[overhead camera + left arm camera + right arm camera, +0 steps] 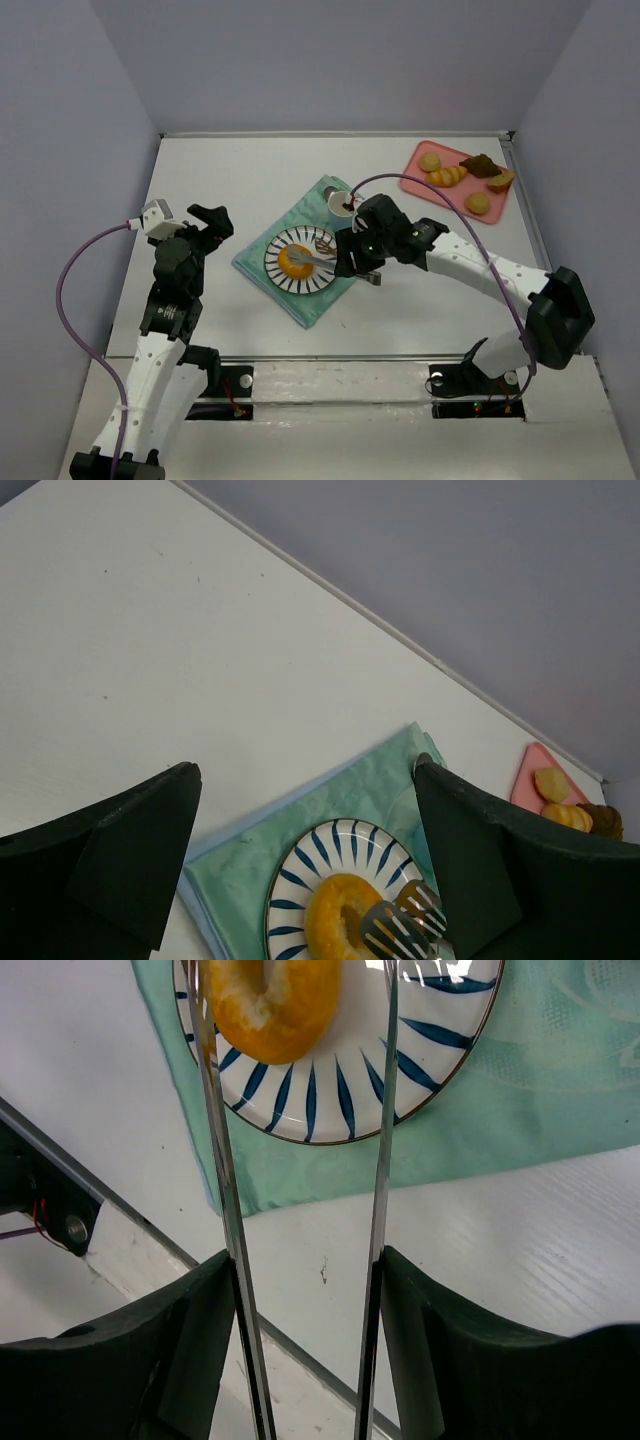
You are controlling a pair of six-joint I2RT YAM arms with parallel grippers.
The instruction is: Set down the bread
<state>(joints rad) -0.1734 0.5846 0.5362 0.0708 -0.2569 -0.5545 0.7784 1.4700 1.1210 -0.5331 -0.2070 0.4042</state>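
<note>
The bread [293, 261], a golden-orange ring, lies on a white plate with blue stripes [300, 287] on a green cloth [310, 200]. My right gripper [358, 262] is shut on metal tongs [325, 256], just right of the plate. In the right wrist view the tong arms [225, 1190] run from my gripper [305, 1270] to the bread [275, 1000]; the left arm lies along its side and the right arm stands off it. In the left wrist view one tong tip [400, 925] lies over the bread [335, 930]. My left gripper [215, 222] is open and empty, left of the cloth.
A pink tray [420, 180] at the back right holds small yellow buns, a croissant-like piece and darker pieces. A small white cup [340, 200] stands on the cloth's far corner. The table's front edge and the arm bases are close below the plate.
</note>
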